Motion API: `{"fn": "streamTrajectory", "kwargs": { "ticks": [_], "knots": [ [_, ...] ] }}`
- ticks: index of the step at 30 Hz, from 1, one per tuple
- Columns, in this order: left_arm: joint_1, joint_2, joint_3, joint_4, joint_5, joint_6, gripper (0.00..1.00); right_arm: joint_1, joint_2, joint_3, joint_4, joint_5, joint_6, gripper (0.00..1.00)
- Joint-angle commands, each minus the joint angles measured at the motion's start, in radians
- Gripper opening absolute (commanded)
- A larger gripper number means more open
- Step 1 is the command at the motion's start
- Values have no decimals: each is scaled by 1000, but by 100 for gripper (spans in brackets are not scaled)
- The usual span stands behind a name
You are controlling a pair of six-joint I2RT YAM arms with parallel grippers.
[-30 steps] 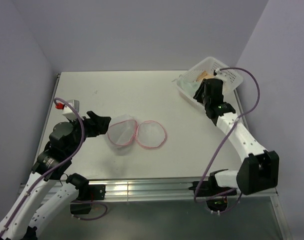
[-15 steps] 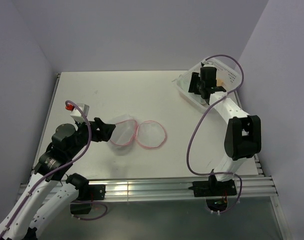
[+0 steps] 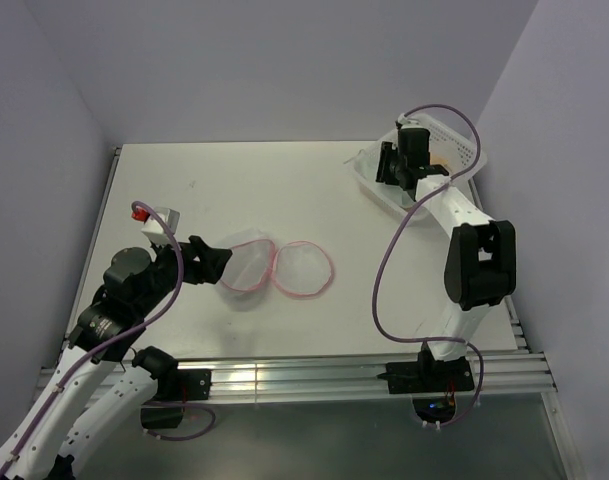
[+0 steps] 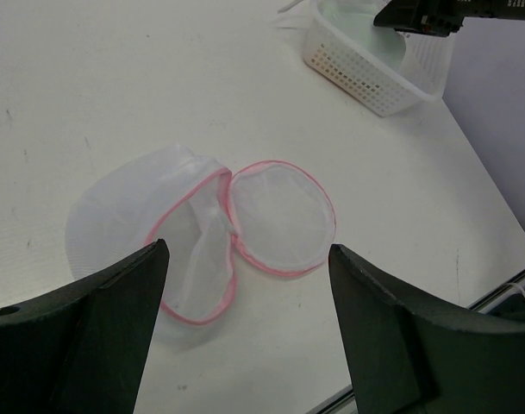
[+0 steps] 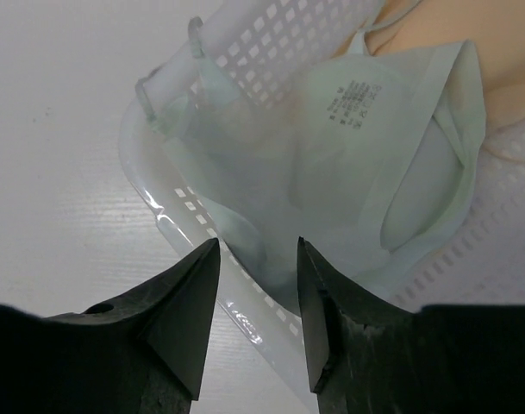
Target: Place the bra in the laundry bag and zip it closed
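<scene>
The laundry bag [image 3: 244, 266] lies unzipped on the table, a white mesh pouch with a pink zipper rim, its round lid [image 3: 304, 269] flopped out to the right. My left gripper [image 3: 210, 262] hovers open just left of it; in the left wrist view the bag [image 4: 150, 228] and lid [image 4: 284, 216] lie beyond the wide-apart fingertips [image 4: 246, 250]. The bra [image 5: 365, 147], pale mint green, lies in the white perforated basket [image 5: 159, 203]. My right gripper [image 5: 256, 246] hangs open over the basket's rim and the bra's edge, nothing between its fingers.
The basket [image 3: 466, 152] stands at the table's far right corner, close to the right wall. A peach fabric [image 5: 503, 69] lies in it behind the bra. The right arm's purple cable [image 3: 384, 280] loops over the table's right side.
The right arm has folded upright and its gripper has moved back over the basket's left part. The left gripper has edged closer to the bag's left side.
</scene>
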Motion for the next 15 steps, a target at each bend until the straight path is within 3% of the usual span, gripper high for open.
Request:
{"fn": "streamTrajectory", "kwargs": {
  "ticks": [1, 3, 4, 5, 8, 9, 10, 12, 13, 14, 15],
  "knots": [
    [4, 6, 2, 22, 18, 13, 81, -2, 7, 100, -20, -13, -19, 49],
    [5, 10, 2, 24, 16, 12, 81, -4, 22, 112, -36, -13, -19, 43],
    [4, 10, 1, 24, 14, 12, 81, -4, 25, 112, -35, -10, -18, 35],
    [4, 10, 1, 24, 13, 12, 81, -4, 27, 109, -27, -10, -16, 20],
    [4, 14, 1, 26, 11, 13, 81, -5, 18, 114, -14, -1, -15, 1],
    [5, 16, 1, 24, 13, 13, 81, -4, 13, 119, -12, -1, -15, 0],
    [5, 19, 2, 24, 13, 13, 81, -4, 10, 126, -12, -1, -16, 0],
    [5, 22, 4, 22, 11, 13, 81, -4, -1, 148, -30, 1, -12, 13],
    [4, 20, 4, 22, 11, 12, 81, -4, -5, 152, -40, 2, -15, 21],
    [5, 19, 4, 22, 11, 12, 81, -4, -7, 148, -46, -1, -18, 38],
    [4, 16, 2, 24, 10, 12, 81, -4, -7, 143, -50, -7, -28, 44]
  ]
}}
